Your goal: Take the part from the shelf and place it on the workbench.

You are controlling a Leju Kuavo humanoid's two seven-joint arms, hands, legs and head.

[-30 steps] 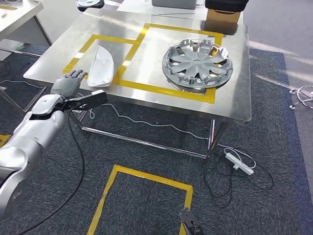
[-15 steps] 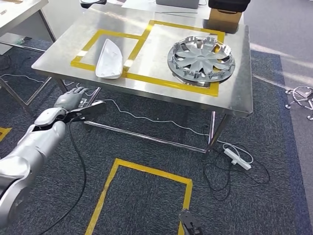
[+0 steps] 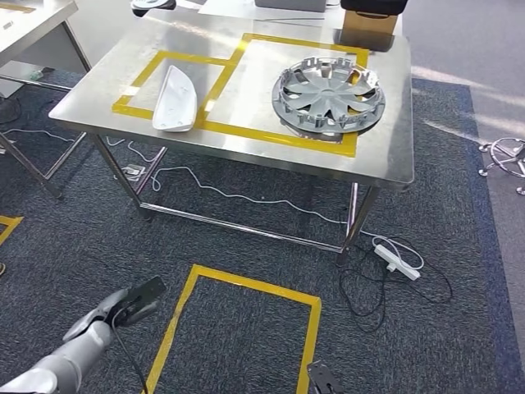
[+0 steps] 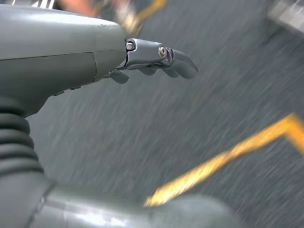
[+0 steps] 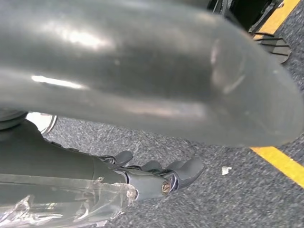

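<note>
Since the white part lies flat on the metal table, inside the left yellow tape box in the upper left of the head view, the job looks done or almost done. No shelf is in sight, so I cannot tell if more parts wait.

Low in the lower left of the frame, the left hand hangs over the dark carpet, well apart from the part. In the left wrist view its fingers reach out almost straight and hold nothing.

Right of the white part sits a silver wheel cover, in the bigger tape box.

In the right wrist view, the right hand hangs above the carpet, fingers gently curled and empty, near a yellow floor line.
</note>
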